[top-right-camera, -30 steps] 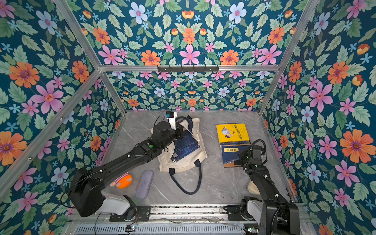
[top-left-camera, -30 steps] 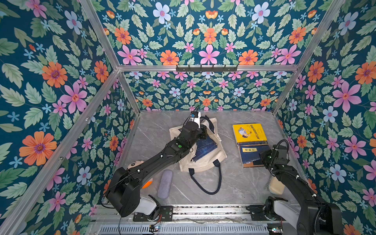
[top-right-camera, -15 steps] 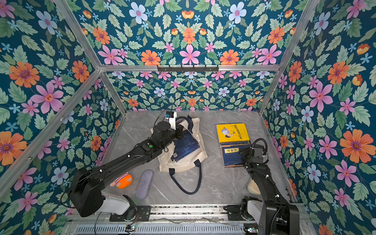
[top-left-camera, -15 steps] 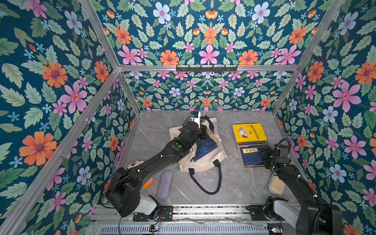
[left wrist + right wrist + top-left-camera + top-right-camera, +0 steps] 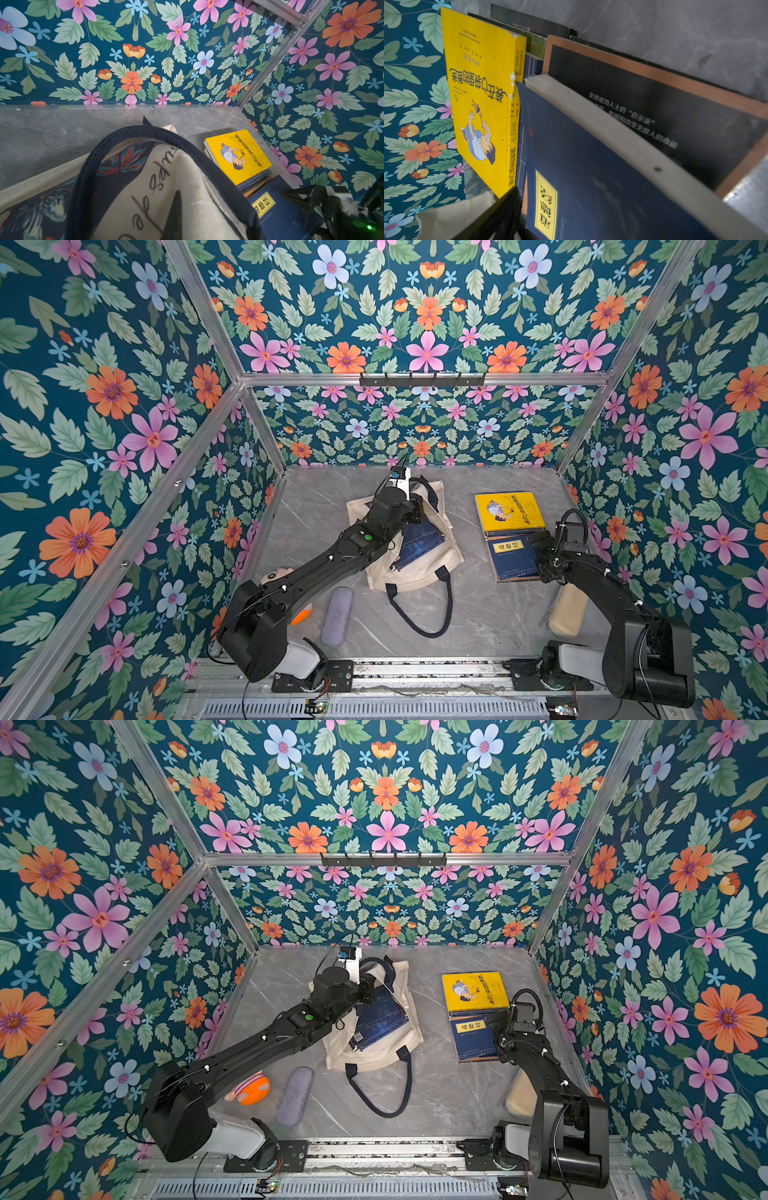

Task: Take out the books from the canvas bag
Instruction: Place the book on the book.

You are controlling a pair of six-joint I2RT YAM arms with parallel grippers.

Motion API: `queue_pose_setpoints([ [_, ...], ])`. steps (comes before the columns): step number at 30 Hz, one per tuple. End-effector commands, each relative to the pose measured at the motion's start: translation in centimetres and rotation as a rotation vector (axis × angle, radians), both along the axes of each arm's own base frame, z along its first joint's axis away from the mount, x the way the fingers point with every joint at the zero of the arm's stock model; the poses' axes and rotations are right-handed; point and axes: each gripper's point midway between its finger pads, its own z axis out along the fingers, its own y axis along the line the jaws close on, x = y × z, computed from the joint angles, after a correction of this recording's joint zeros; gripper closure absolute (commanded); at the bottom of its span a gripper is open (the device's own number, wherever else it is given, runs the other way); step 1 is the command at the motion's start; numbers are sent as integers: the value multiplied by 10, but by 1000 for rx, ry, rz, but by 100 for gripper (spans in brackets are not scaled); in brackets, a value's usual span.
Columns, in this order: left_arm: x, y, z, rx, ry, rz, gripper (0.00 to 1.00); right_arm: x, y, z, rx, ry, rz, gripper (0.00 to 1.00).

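The cream canvas bag (image 5: 415,576) (image 5: 374,1058) lies mid-table with a navy book (image 5: 419,545) (image 5: 376,1025) showing in its mouth. My left gripper (image 5: 417,506) (image 5: 368,986) is shut on the bag's upper fabric (image 5: 187,197) beside a navy handle (image 5: 145,133); cloth drapes over one finger (image 5: 174,216). To the right is a pile of books: a yellow book (image 5: 509,511) (image 5: 473,992) (image 5: 481,93) and a navy book with a yellow label (image 5: 513,558) (image 5: 473,1038) (image 5: 591,176) on top. My right gripper (image 5: 542,549) (image 5: 498,1025) stands open at that book's right edge.
A black book with an orange border (image 5: 654,104) lies under the pile. A lilac pouch (image 5: 337,616), an orange toy (image 5: 251,1088) and a beige object (image 5: 567,610) sit near the front. The bag's second handle (image 5: 419,614) loops forward. Flowered walls close three sides.
My right gripper has opened and let go of the navy book with the yellow label, which now lies on the pile. The left arm and the bag have not moved.
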Motion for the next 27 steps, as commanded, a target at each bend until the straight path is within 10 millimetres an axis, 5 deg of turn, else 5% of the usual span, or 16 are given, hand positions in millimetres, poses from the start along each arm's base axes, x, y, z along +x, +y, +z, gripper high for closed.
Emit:
queue_pose_setpoints([
  [1,0,-3,14,-37,-23,-11,100,-29,-6,-15,-4,128,-74,2],
  [17,-2,-1,18,-55,-16,-7,100,-45,-14,15,-89,75,-58,1],
  [23,-5,-4,24,-85,-13,-24,100,-35,10,65,-136,-170,94,1],
  [27,-6,-2,28,-97,-18,-19,100,-42,44,102,-232,-251,219,1],
])
